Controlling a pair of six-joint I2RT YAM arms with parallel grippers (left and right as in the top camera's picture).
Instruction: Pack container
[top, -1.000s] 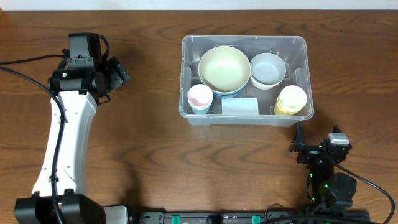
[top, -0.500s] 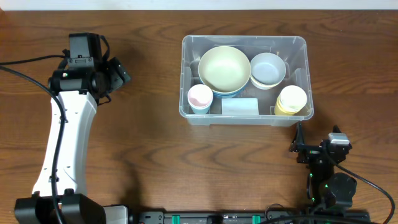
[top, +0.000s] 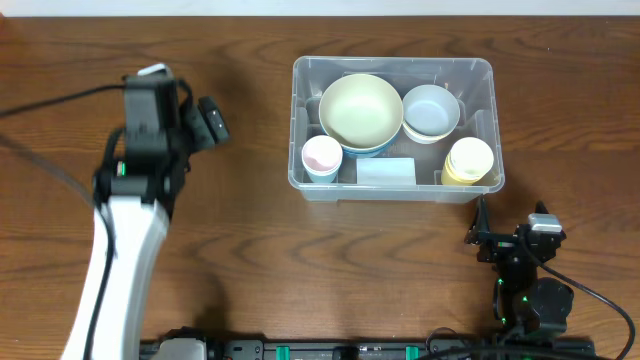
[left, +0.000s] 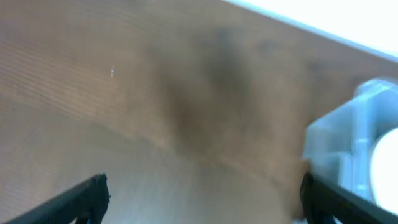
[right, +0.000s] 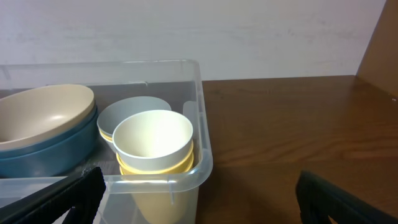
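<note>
1. Jaws. The left gripper (left: 204, 186) has its jaws wide apart with nothing between them; only bare table (left: 124, 93) shows in the gap. The right gripper (right: 199, 180) is equally wide and empty.

2. Position. From overhead, the left gripper hangs over the table well to the left of the container (top: 392, 190), pointing down and toward the far side. That arm is blurred, so treat it as moving; its direction cannot be told. The right gripper sits just near of the container's near right corner. The wrist view suggests it is not touching.

3. Load. The container stands at centre right of the table. Inside it:
- a cream bowl (top: 360, 108) nests in a blue bowl (right: 43, 155) at the far left;
- a pale bowl (top: 431, 108) sits at the far right;
- a pink cup (top: 322, 155) stands at the near left;
- a flat pale block (top: 387, 172) lies at the near middle;
- stacked yellow cups (top: 469, 160) stand at the near right.

4. Step in hand. No loose item shows on the table, so packing is judged complete or nearly so.
- Keep both sets of jaws wide.
- Route the left arm above rim height, never sideways into the wall, since the light container is likely to slide.
- Lift the right gripper before any swing, because the corner lip lies close ahead.
- Check that the stacks sit below the rim.
</note>
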